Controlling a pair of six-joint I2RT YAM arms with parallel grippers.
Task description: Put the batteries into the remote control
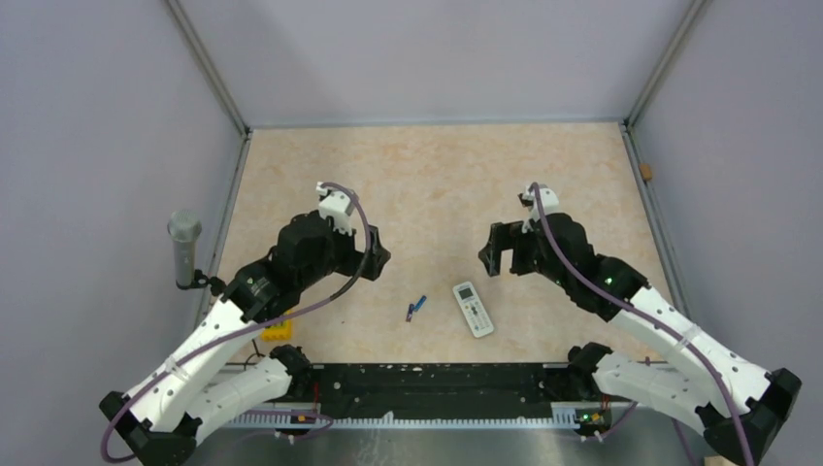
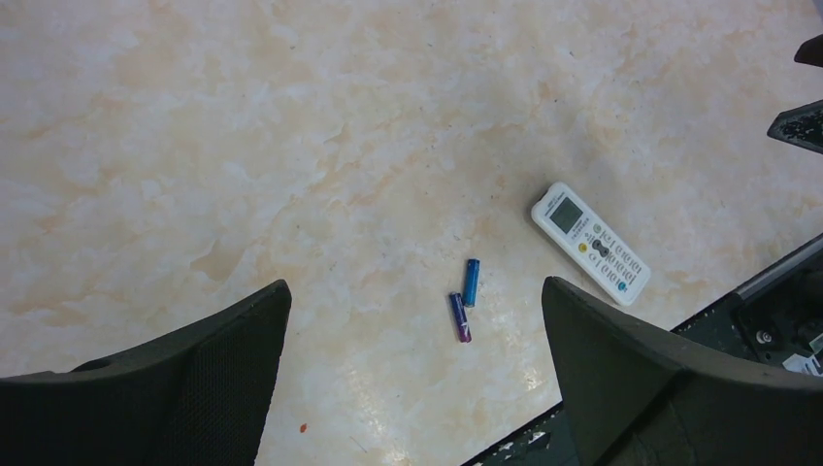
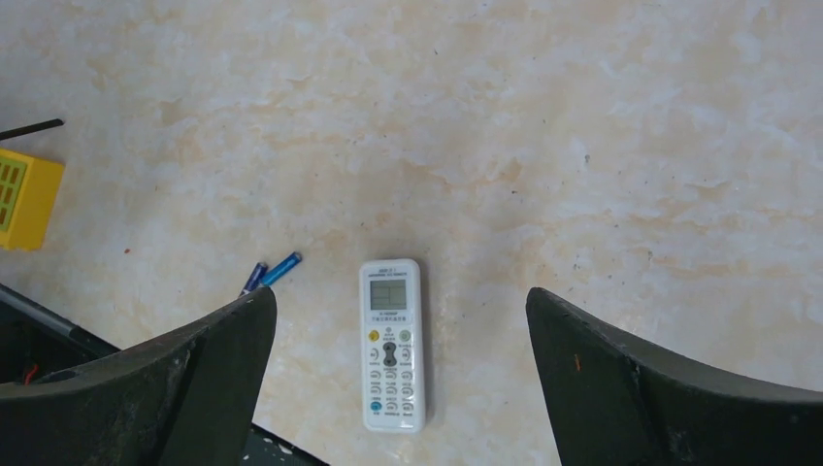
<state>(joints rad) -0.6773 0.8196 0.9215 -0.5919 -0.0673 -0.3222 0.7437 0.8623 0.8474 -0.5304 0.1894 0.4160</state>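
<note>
White slim remote control (image 3: 391, 345) face up on the desk (image 1: 437, 184), screen above button rows, two blue batteries (image 2: 465, 299) near it, left end effector (image 1: 377, 257) and right end effector (image 1: 492, 254) spread.

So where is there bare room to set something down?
The far half of the table, beyond the left gripper and right gripper, is bare, as is the patch between them. Crowded: the near strip holding batteries, remote control, yellow block.

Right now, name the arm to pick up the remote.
Right. The remote control lies face up, centred before the open right gripper in its wrist view; the left gripper hangs nearer the batteries.
</note>
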